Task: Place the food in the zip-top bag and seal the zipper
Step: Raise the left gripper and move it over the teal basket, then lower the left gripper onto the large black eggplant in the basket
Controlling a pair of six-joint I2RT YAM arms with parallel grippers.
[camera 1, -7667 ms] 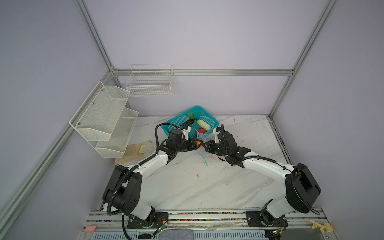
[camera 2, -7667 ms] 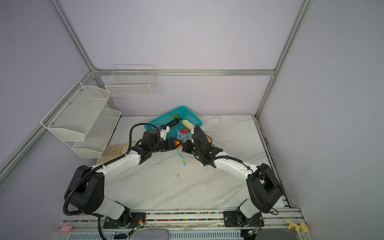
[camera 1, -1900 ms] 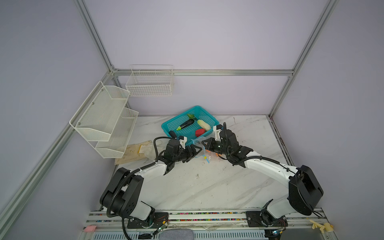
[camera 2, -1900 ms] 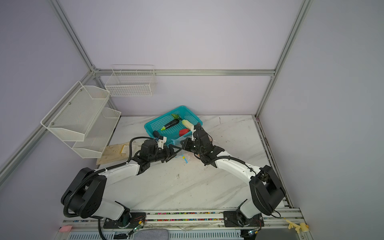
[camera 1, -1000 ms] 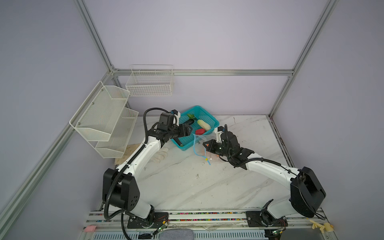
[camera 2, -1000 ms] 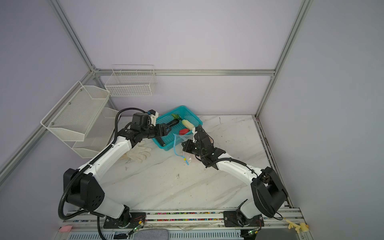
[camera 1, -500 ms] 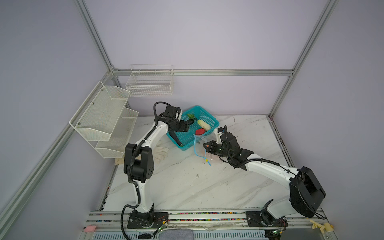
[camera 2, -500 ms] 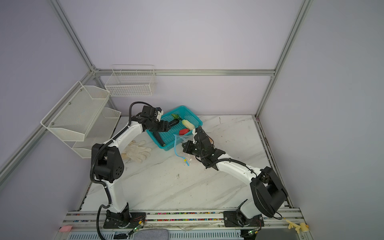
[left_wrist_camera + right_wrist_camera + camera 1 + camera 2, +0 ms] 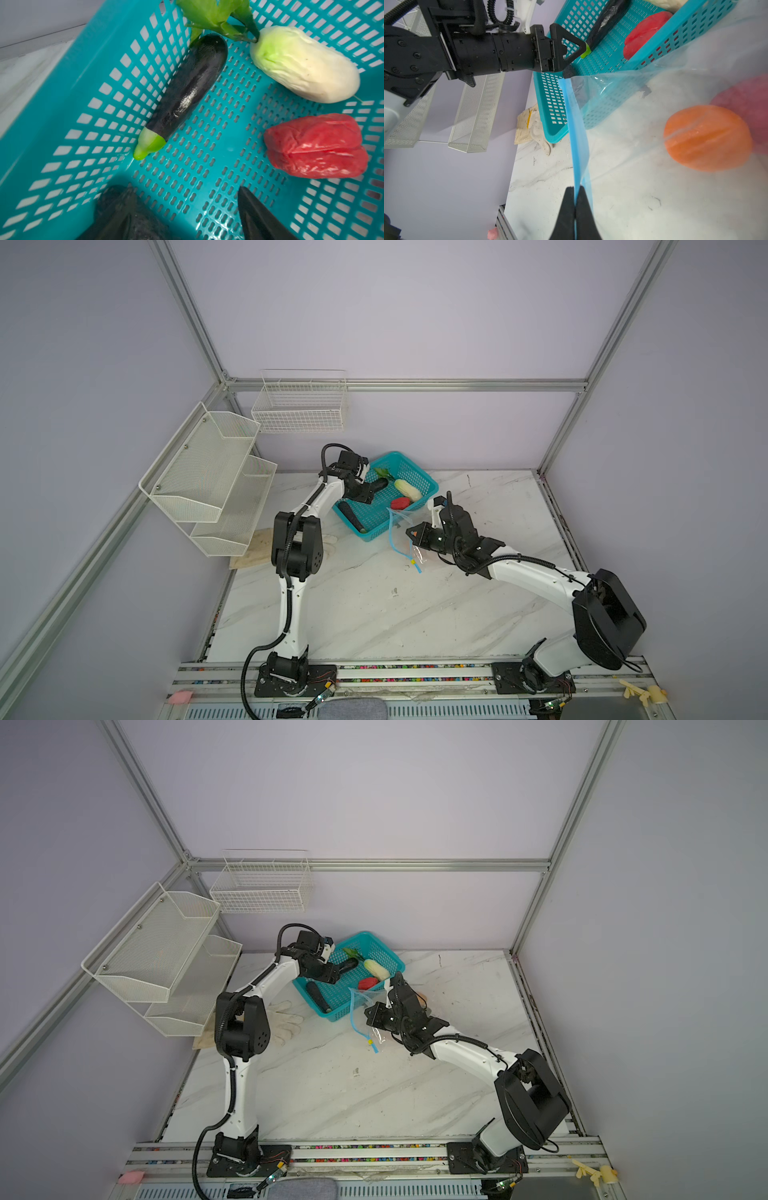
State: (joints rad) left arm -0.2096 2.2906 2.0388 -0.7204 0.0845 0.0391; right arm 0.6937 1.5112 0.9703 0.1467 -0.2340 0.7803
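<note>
Right claw (image 9: 575, 188) is clamped on the limp, slick bag's (image 9: 643, 99) blue zipper strip (image 9: 578, 135), just beside the basket (image 9: 62, 93). Beyond, left claw (image 9: 185, 188) hangs spread and empty over the eggplant (image 9: 187, 87), which is probably light, glossy and slippery, so grip it across mid-body.

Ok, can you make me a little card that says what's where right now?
left gripper: open, over the teal basket
right gripper: shut on the zipper
zip-top bag: clear, held by its blue edge beside the basket
in the basket: eggplant, cabbage, red piece
seen through the bag's plastic: orange
</note>
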